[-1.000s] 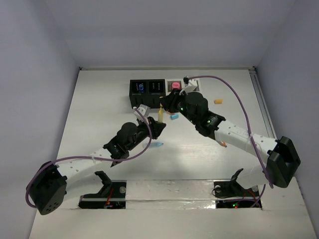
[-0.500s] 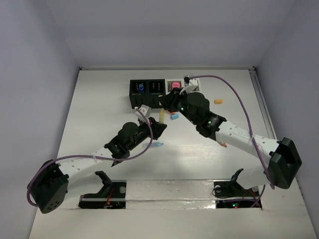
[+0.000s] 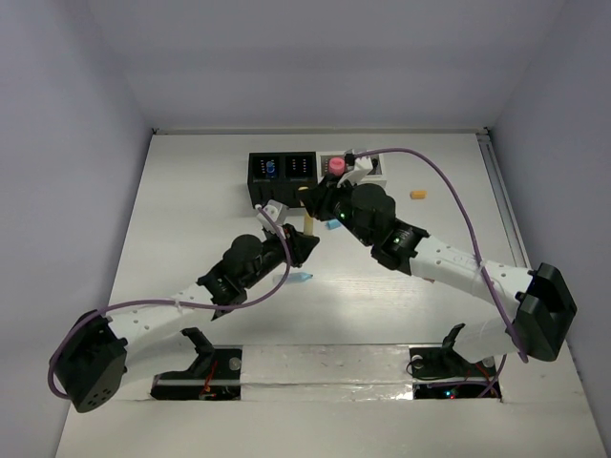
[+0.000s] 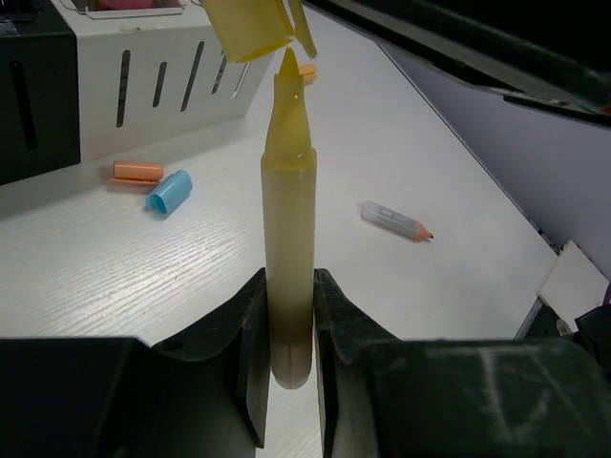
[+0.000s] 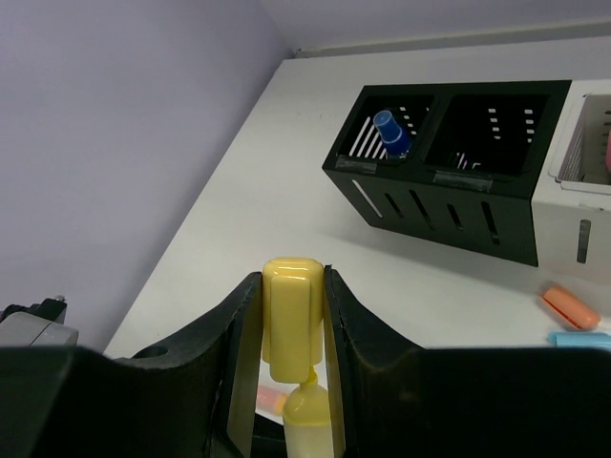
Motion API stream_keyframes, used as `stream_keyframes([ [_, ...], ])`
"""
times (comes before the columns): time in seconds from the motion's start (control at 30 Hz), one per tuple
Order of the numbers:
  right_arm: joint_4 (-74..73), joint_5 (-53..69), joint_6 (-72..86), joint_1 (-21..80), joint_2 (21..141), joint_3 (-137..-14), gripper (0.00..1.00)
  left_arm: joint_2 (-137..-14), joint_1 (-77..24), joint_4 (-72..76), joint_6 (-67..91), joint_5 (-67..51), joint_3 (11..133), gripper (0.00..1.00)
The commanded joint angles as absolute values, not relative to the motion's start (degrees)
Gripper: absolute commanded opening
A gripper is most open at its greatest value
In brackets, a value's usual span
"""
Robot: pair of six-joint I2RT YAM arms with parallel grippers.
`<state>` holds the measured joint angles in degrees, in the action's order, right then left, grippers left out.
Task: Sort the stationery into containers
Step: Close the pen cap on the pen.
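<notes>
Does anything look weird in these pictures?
Yes. The yellow marker has its cap off. The left gripper holds it with the tip bare, and the right gripper holds the yellow cap right at that tip, not pushed on. A blue cap and an orange piece also lie loose on the table.

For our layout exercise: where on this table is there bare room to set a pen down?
Free: the table left of the black containers; also right of the orange piece. Crowded: in front of them, where the left gripper with the yellow highlighter meets the right gripper with the yellow cap.
</notes>
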<state>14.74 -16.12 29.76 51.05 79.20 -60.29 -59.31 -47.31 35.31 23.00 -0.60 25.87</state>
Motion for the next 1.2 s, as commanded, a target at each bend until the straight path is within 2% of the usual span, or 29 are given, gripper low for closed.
stream_keyframes([
  [0.0,19.8,-18.5,28.1,51.3,78.9,-60.6,0.0,-57.7,-47.7,37.5,23.3,-0.5,28.0,0.0],
  [0.67,21.6,-17.6,27.5,52.5,77.3,-58.1,0.0,-56.2,-47.7,35.2,23.8,1.5,30.1,0.0],
  [1.17,31.0,-23.1,27.6,55.9,75.8,-51.4,0.0,-55.2,-47.7,34.9,25.4,3.1,31.7,0.0],
])
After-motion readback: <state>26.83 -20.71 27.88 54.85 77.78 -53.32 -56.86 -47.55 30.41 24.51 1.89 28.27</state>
